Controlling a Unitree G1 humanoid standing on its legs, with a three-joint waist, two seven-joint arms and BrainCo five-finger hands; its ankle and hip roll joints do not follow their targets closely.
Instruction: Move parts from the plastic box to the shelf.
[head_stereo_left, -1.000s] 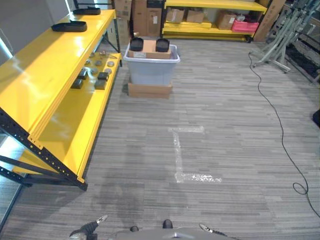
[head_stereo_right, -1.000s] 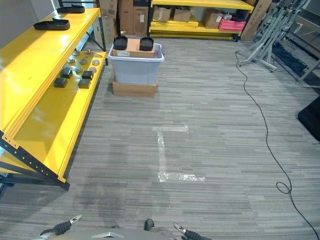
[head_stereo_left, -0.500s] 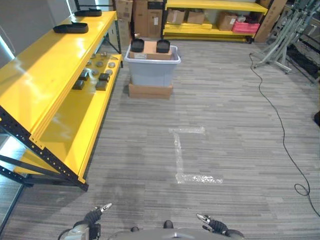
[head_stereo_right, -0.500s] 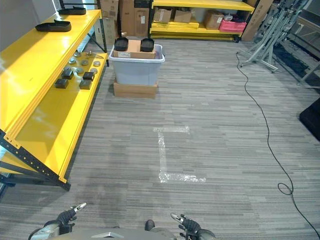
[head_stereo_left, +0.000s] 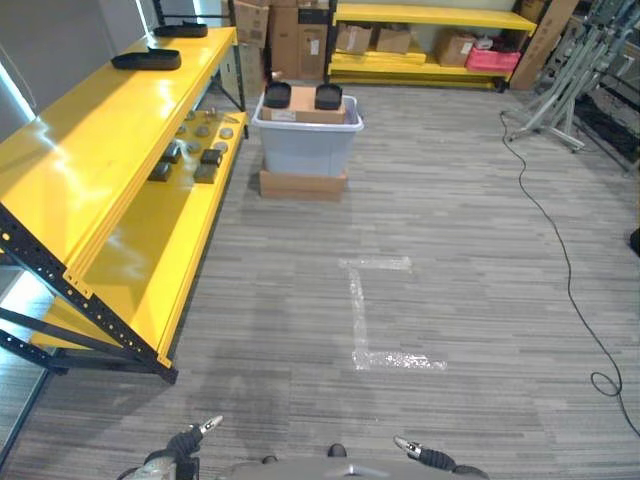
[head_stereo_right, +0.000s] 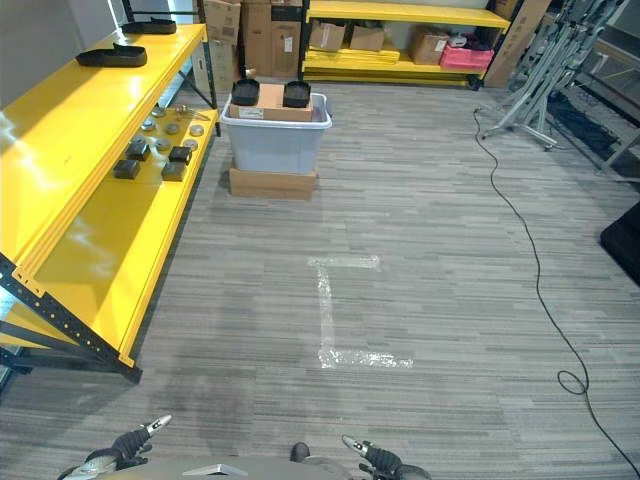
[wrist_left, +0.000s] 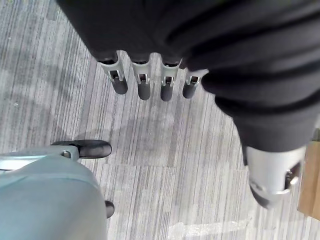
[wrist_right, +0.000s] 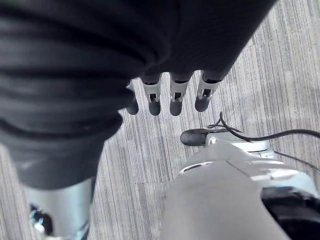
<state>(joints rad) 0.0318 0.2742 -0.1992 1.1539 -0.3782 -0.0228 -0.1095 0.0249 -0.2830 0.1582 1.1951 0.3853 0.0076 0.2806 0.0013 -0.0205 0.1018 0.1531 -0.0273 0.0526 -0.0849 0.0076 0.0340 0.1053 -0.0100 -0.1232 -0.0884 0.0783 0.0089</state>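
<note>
Both hands, barely visible a second ago, now show at the bottom edge: left hand (head_stereo_left: 185, 441) at lower left, right hand (head_stereo_left: 425, 456) at lower centre-right, slightly lower than half a second ago. The camera's view has shifted.

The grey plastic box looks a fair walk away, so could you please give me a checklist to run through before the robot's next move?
1. Left hand empty, fingers straight: ok.
2. Right hand empty, fingers straight: ok.
3. Grey plastic box in sight, on a flat cardboard box: ok.
4. Striped grey floor between robot and box free of obstacles: ok.
5. Within reach of the box: not ok, still far.
6. Room on the yellow metal shelf: ok.
</note>
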